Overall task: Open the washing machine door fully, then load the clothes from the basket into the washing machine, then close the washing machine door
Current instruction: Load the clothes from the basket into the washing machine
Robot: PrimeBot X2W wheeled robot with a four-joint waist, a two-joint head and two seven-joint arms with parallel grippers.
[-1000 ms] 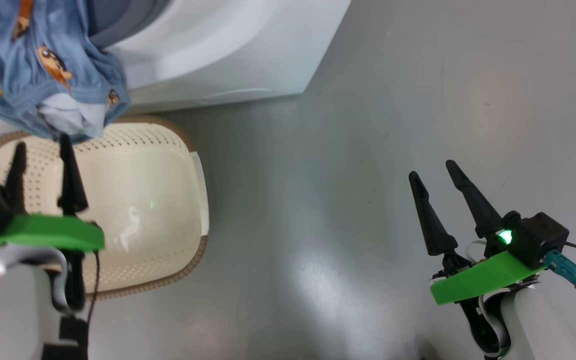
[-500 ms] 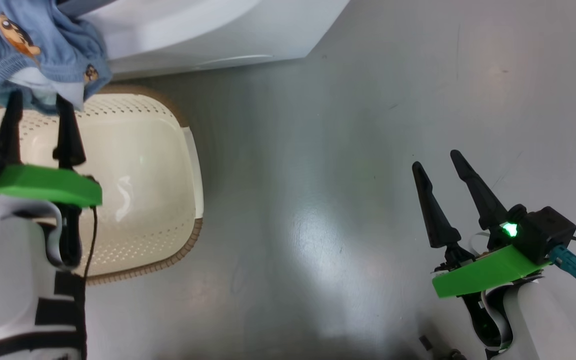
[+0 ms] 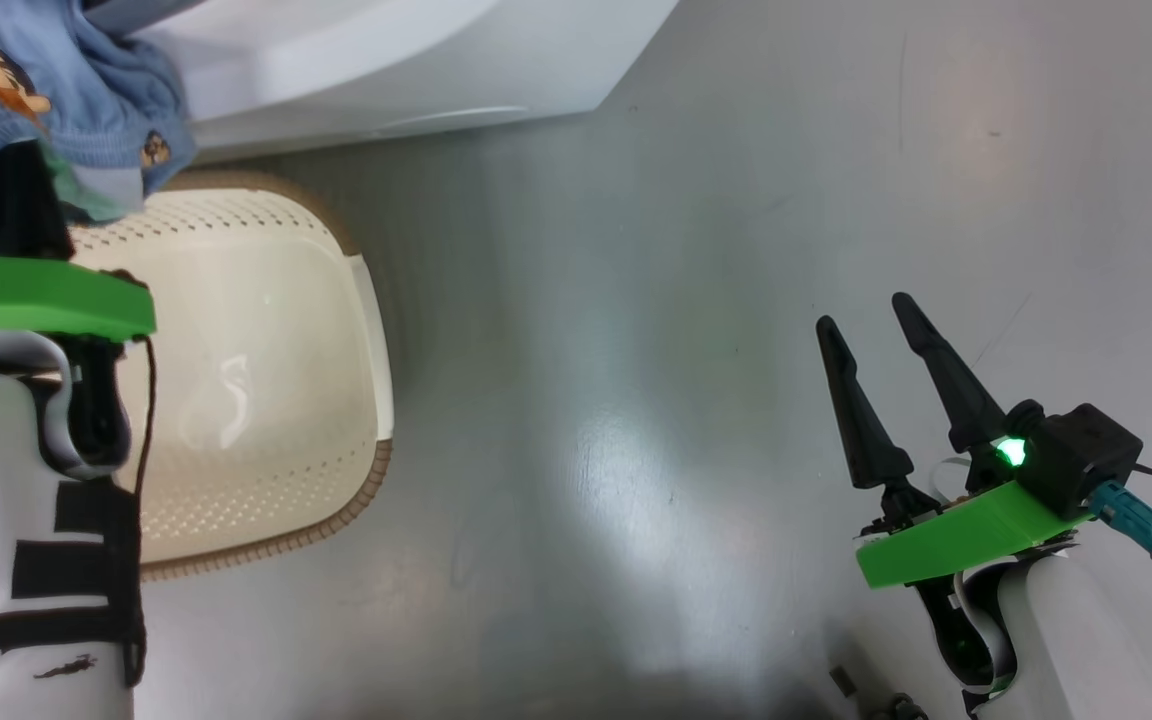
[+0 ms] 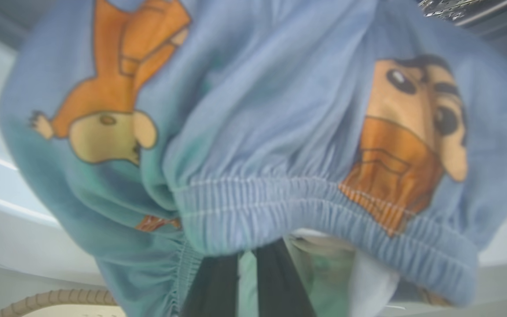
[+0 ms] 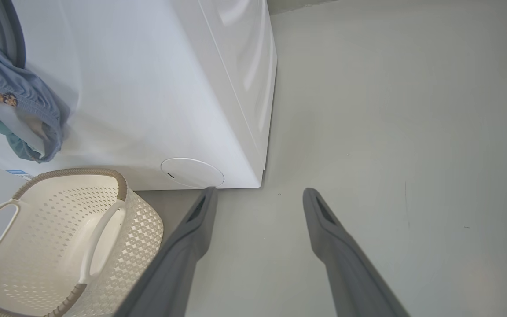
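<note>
Head view | left gripper (image 3: 8, 160) clamped on clothes (image 3: 86, 90) hanging from washing machine (image 3: 386, 60) | right gripper (image 3: 863, 313) apart, off its right | basket (image 3: 236, 215) at its foot

Laundry corner: washing machine (image 5: 156, 88), basket (image 5: 141, 233)

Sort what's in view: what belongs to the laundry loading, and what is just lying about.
Belongs to the job: clothes, hanging out of the washing machine, pinched in the left claw; basket, no clothes showing inside; right claw, open above the floor.
Just lying about: small dark bits on the floor at the head view's bottom edge, too small to identify.
</note>
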